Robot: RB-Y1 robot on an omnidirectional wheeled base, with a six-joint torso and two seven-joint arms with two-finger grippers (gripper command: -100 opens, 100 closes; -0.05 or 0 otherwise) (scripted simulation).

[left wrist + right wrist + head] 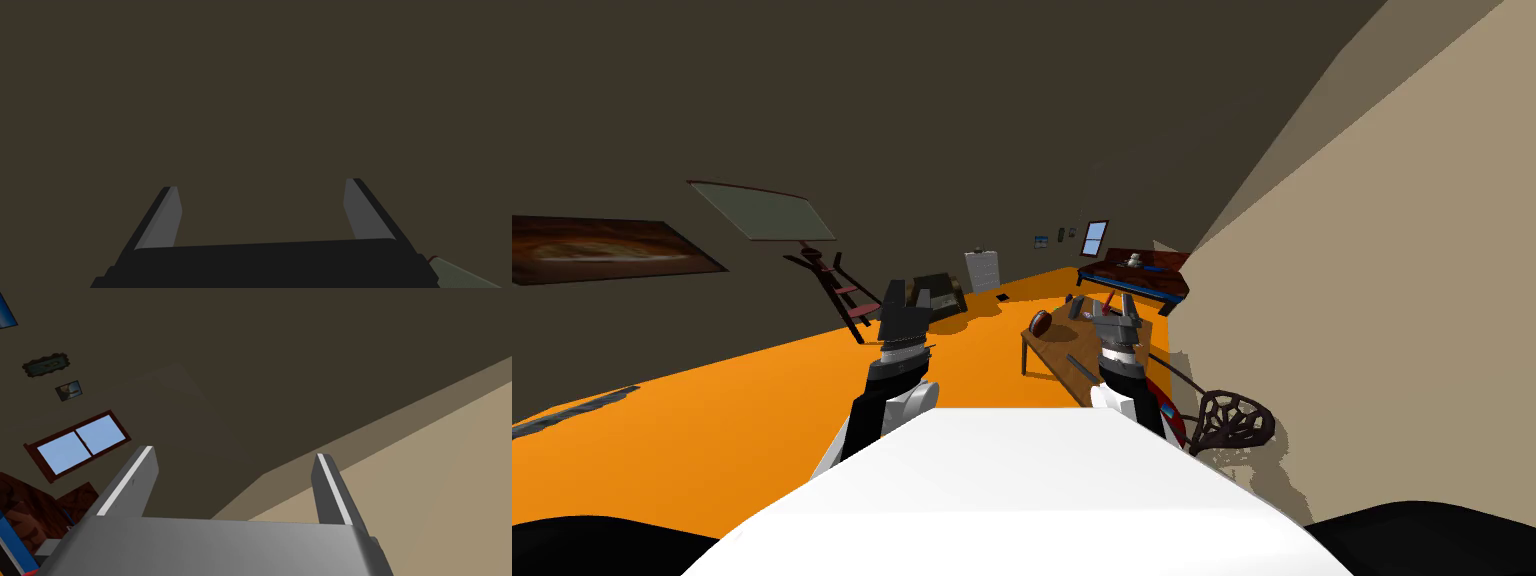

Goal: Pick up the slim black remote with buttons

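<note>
2 open wide, nothing held: left hand, right hand by desk. Remote on desk: slim, dark grey, btns too small to tell.

The right gripper is covering part of the wooden table; the small things lying just beside its fingertips are showing too small to name. Well ahead of the left gripper, a dark flat thing on the floor is looking too tiny to identify.
</note>
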